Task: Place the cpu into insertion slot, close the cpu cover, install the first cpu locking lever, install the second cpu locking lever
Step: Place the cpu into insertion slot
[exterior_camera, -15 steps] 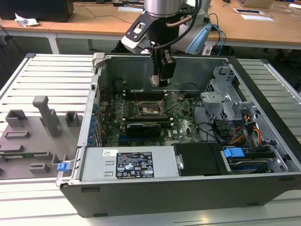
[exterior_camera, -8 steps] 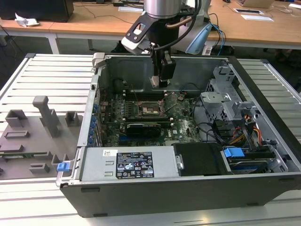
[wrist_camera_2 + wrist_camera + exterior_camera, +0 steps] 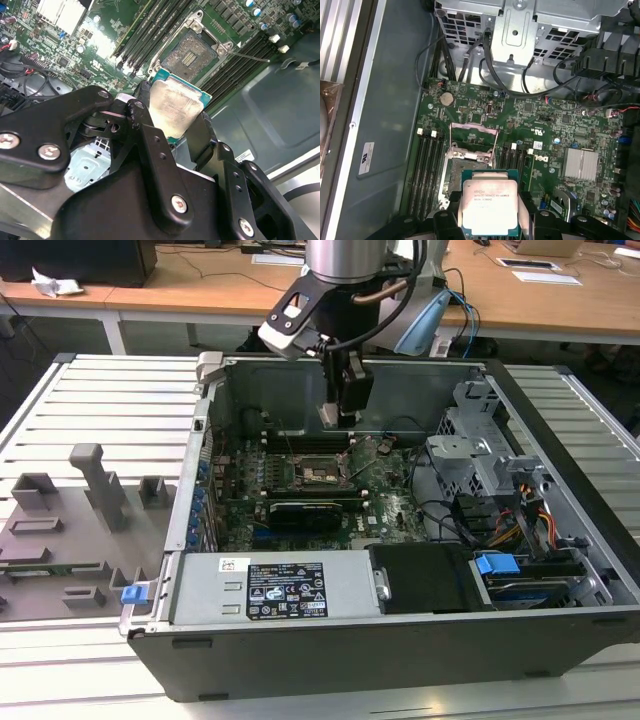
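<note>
The open computer case (image 3: 330, 665) sits on the slatted metal counter (image 3: 110, 400). The tool (image 3: 338, 418) hangs inside it, with the case's far wall close behind and free air on its other sides. Straight below the tool lies the insertion slot (image 3: 322, 473). In the second wrist view the insertion slot (image 3: 192, 52) shows its dark pin field bare.

Long memory slots (image 3: 150, 35) run hard along both flanks of the socket. A black graphics card (image 3: 305, 512) lies past the socket, on the side away from that wall. The drive cage (image 3: 480, 440) stands well off to one side, leaving the space beneath the tool open. The cpu cover (image 3: 474, 128) stands swung up at the socket's edge beyond the chip, so the opening is unobstructed. A thin wire lever (image 3: 247, 56) juts out from one socket corner.

The arm (image 3: 345, 260) reaches in from above the far wall, its wrist turned so the tool points down at the board.

The tool is pinching the cpu (image 3: 175, 100) — its two black fingers (image 3: 200, 137) press on opposite edges, and the silvery top faces the wrist cameras. In the first wrist view the cpu (image 3: 490, 207) overlaps the nearer part of the socket. In the exterior view a clear gap separates the held chip from the socket — it is above the slot, not seated.
</note>
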Available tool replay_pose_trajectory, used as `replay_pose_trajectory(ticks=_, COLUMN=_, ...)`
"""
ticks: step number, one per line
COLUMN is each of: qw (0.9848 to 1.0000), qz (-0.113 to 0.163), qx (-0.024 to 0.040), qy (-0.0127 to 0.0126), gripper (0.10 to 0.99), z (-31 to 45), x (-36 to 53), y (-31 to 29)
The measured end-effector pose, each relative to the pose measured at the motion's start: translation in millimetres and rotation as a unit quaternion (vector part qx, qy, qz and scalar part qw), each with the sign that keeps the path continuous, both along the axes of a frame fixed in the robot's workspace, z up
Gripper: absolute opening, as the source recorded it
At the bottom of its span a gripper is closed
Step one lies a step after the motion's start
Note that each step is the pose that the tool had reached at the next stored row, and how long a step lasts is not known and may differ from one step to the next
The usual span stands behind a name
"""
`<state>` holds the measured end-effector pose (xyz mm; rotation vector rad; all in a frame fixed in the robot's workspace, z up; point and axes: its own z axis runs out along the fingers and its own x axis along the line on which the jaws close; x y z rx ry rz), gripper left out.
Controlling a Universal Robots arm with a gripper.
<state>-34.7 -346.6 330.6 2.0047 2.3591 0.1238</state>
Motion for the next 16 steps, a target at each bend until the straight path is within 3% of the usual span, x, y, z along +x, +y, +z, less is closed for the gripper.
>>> replay_pose_trajectory(ticks=10, qw=1.0000, qz=0.000, qx=0.0000, qy=0.0000, gripper=0.529, z=-5.3, x=0.0, y=0.0)
replay_pose_trajectory(ticks=12, qw=1.0000, qz=-0.001, qx=-0.0004, qy=0.0000, gripper=0.529, z=-8.8, x=-0.1, y=0.3)
replay_pose_trajectory(ticks=16, qw=0.9996, qz=-0.029, qx=-0.0004, qy=0.0000, gripper=0.529, z=-18.1, x=-1.7, y=0.4)
